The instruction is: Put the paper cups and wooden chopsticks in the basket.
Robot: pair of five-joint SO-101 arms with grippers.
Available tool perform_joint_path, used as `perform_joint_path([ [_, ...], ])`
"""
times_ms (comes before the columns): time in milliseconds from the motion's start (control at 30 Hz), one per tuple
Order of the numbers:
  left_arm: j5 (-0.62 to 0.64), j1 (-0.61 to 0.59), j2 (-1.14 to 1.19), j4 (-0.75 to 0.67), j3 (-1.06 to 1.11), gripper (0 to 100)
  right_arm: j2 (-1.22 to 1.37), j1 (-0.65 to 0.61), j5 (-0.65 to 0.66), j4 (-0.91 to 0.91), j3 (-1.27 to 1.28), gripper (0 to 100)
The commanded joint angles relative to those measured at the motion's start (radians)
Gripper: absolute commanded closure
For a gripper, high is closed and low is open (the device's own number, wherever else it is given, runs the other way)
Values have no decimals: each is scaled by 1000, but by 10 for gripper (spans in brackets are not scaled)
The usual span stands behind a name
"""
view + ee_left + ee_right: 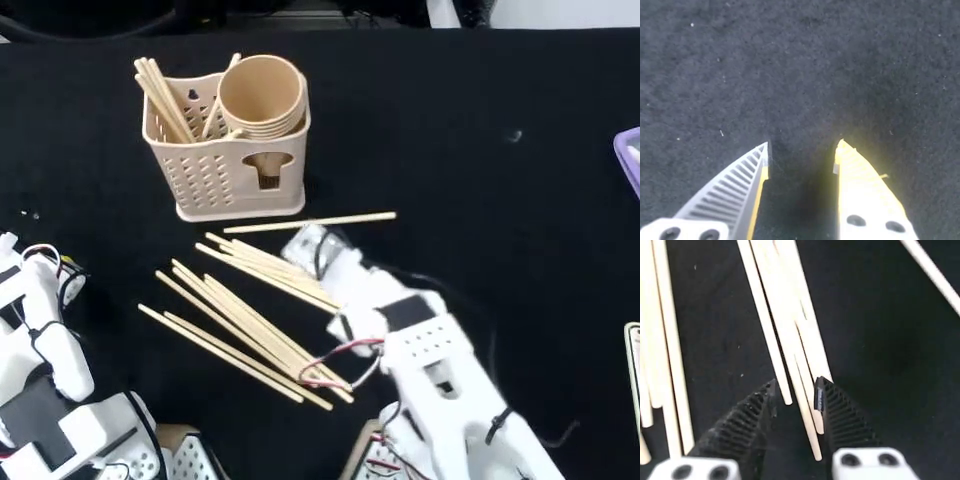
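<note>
A beige basket (225,170) stands at the back left of the black cloth. It holds a stack of paper cups (262,95) and several wooden chopsticks (163,100). More chopsticks lie loose in front of it: a single one (310,223), a small bundle (268,270) and a larger bundle (240,335). My right gripper (308,248) (795,392) is low over the small bundle's end and open, with the tips of a few chopsticks (790,340) between its fingers. My left gripper (802,147) hangs open over bare cloth with nothing between its fingers. The left arm (40,340) is at the front left.
A purple object (628,160) pokes in at the right edge, with another flat item (633,365) lower down that edge. Black cloth (480,180) covers the right half of the table.
</note>
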Motion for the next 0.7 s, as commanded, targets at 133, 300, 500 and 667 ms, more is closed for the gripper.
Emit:
perform_joint_path([
  [133,3,13,-14,2,-13,780,-10,20,81,-37,8,877],
  [300,3,13,-14,2,-12,780,-10,-2,104,-35,51,878],
  [500,3,13,-14,3,-12,780,-12,-60,115,32,48,881],
  [667,3,13,-14,3,-15,780,-12,-94,109,48,44,882],
])
